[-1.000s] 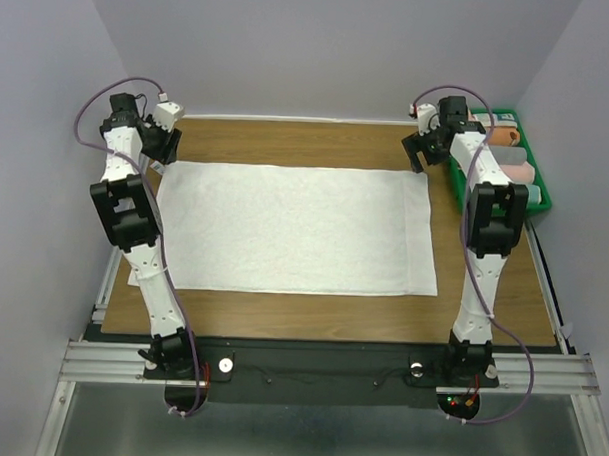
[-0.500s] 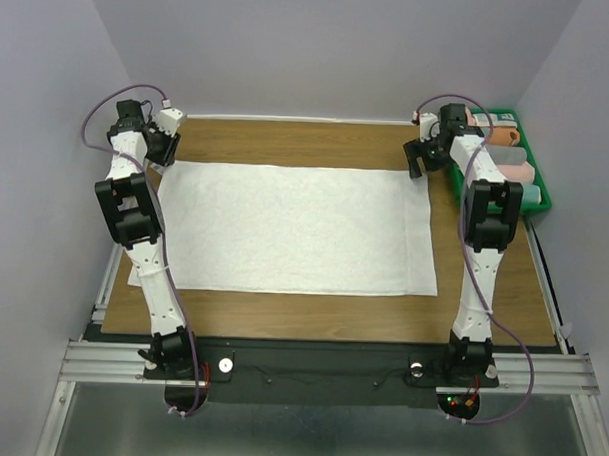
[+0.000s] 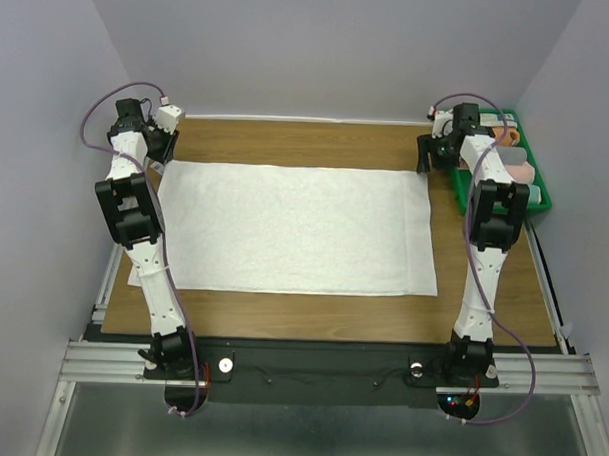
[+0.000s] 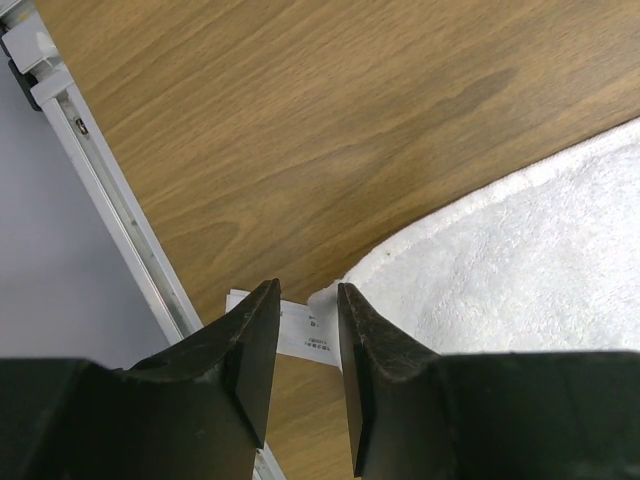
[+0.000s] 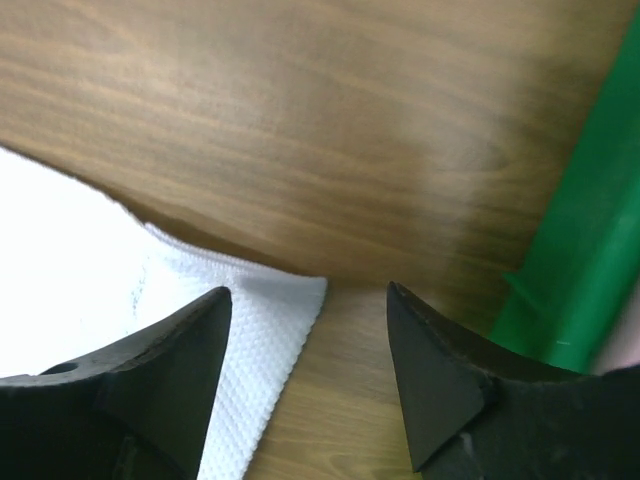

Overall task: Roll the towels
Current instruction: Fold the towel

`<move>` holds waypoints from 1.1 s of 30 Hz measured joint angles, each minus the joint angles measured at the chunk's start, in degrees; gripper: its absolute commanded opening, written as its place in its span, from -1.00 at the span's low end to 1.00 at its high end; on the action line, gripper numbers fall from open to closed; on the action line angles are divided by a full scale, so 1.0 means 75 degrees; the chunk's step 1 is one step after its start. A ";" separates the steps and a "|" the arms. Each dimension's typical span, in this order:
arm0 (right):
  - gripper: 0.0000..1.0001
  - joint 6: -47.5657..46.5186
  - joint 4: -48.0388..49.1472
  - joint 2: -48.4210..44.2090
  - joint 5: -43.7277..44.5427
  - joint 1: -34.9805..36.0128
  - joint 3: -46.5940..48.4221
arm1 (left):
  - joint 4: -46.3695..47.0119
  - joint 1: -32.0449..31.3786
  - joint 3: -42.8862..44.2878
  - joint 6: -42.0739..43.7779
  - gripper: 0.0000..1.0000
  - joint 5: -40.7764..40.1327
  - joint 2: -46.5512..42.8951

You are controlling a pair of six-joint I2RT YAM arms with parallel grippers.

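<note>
The towel is white cloth, nubby terry with a finer woven hem. The table is smooth wood grain (a faint sheen). The bin is glossy green plastic, the rail pale metal, and the fingers matt black.

The corner of the white towel lies between the right gripper's spread fingers. Right of that corner, a green bin sits on the wooden table.

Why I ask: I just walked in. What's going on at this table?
Two arms reach to a white towel lying flat on the table. The left gripper is poised, slightly open, at its far-left corner; the right gripper, wide open, at its far-right corner beside a green bin. Nothing is gripped, and the white towel isn't rolled yet.
</note>
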 measured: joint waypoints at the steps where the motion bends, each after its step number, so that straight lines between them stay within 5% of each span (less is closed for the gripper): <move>1: 0.26 0.0006 -0.0003 0.0000 -0.0029 0.0003 -0.0117 | 0.0000 0.0000 0.0000 -0.0015 -0.18 0.0000 0.0000; 17: -0.15 0.0326 0.0085 0.0003 -0.0356 0.0012 -0.0548 | 0.0262 0.0000 0.0000 -0.0283 -0.11 -0.0119 0.0000; 25: -0.96 0.0484 0.0082 0.0058 -0.0734 0.0012 -0.0548 | 0.0300 0.0020 0.0000 -0.0341 -0.07 0.0140 0.0000; 33: -0.99 0.0533 0.0079 0.0058 -0.0883 0.0012 -0.0545 | 0.0096 0.0023 0.0204 -0.0265 0.19 0.0455 0.0134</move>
